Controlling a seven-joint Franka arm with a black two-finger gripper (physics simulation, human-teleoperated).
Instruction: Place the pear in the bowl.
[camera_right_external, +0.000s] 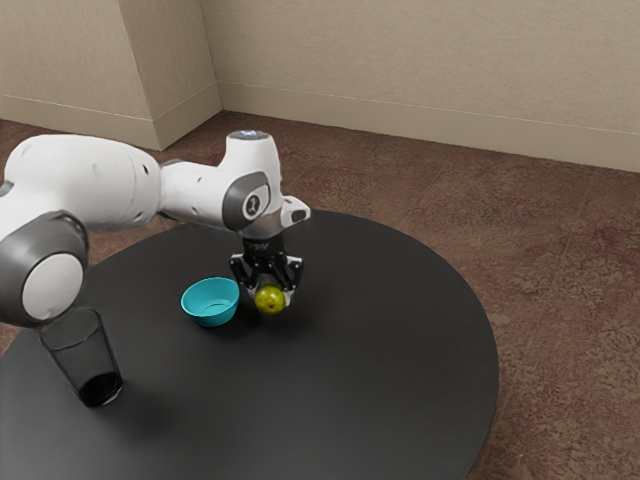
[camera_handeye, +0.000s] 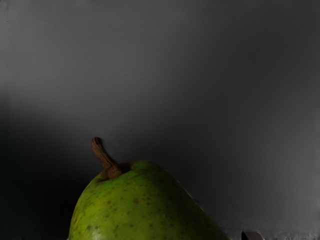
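Green pear (stem and all), clasped in fingers spread pear-wide

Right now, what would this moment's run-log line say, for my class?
gripper: at the pear | pear: outside the bowl | grip: unclear | placing: not done

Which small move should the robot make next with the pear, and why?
Probably squeeze the pincer gently to secure the pear, which sits at its lower end, beside the turquoise bowl rather than in it; whether the pear is firmly held is unclear.
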